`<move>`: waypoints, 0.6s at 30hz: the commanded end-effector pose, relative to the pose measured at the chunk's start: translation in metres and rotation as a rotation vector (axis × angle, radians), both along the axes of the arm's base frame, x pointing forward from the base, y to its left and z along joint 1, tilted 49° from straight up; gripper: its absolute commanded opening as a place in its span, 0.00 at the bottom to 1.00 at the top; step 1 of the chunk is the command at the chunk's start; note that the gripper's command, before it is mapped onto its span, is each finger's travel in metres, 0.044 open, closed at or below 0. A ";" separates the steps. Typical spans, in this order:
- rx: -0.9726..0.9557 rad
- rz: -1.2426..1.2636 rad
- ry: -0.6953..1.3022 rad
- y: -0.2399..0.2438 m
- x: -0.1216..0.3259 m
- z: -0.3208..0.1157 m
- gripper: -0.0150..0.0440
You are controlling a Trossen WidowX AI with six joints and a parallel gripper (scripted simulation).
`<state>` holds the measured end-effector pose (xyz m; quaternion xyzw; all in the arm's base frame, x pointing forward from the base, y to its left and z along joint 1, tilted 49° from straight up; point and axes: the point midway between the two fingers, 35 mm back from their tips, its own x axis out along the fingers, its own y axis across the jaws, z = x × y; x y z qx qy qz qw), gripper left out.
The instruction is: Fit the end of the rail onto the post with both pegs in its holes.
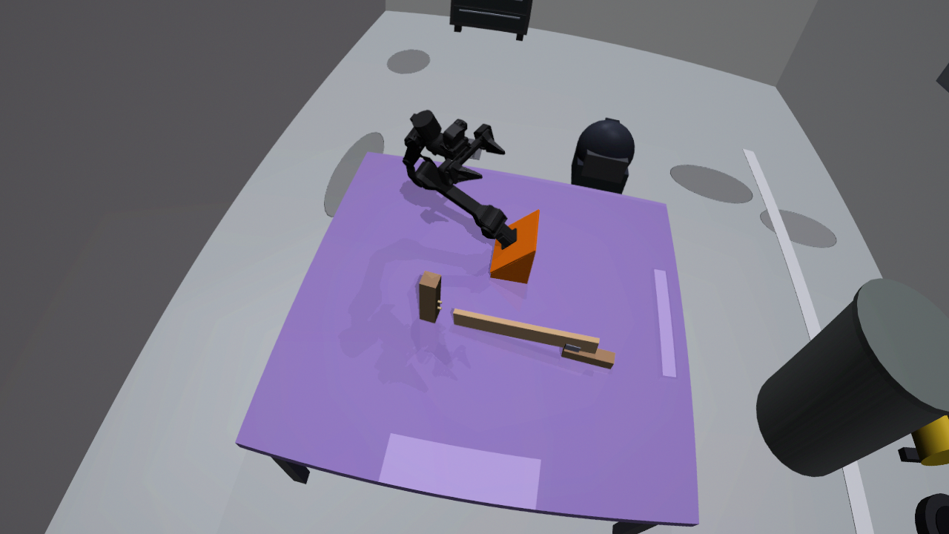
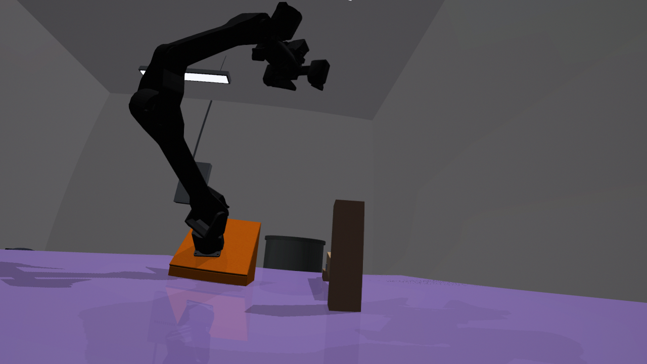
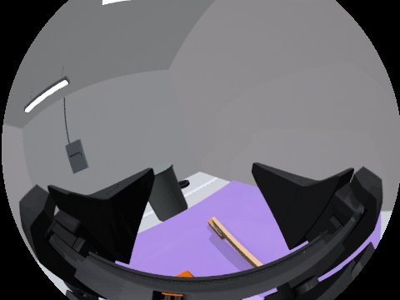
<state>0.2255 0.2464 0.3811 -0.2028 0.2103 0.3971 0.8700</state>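
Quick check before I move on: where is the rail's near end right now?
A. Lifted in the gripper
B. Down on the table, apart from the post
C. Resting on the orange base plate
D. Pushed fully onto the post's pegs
B. In the top view the rail lies with its near end short of the post, the pegs still bare, while the open gripper hangs high and far from it.

Rail (image 1: pixel 524 330), post (image 1: pixel 430 296) and footboard block (image 1: pixel 589 357) are all showing as light, matt wood with smooth faces. Worktop (image 1: pixel 464 398) is reading as a glossy purple sheet, mirroring the orange base wedge (image 2: pixel 217 253). Arm and gripper (image 3: pixel 202 202) are looking like matt black plastic, wedge smooth and flat-finished.
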 end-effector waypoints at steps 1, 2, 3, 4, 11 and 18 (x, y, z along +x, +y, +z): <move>-0.191 -0.075 0.019 -0.012 0.037 -0.044 1.00; -0.249 -0.097 0.032 -0.017 0.047 -0.058 1.00; -0.309 -0.117 0.046 -0.022 0.057 -0.072 1.00; -0.368 -0.136 0.062 -0.028 0.066 -0.085 1.00; -0.800 -0.213 0.218 -0.089 0.113 -0.179 1.00; -1.225 -0.171 0.463 -0.169 0.124 -0.264 1.00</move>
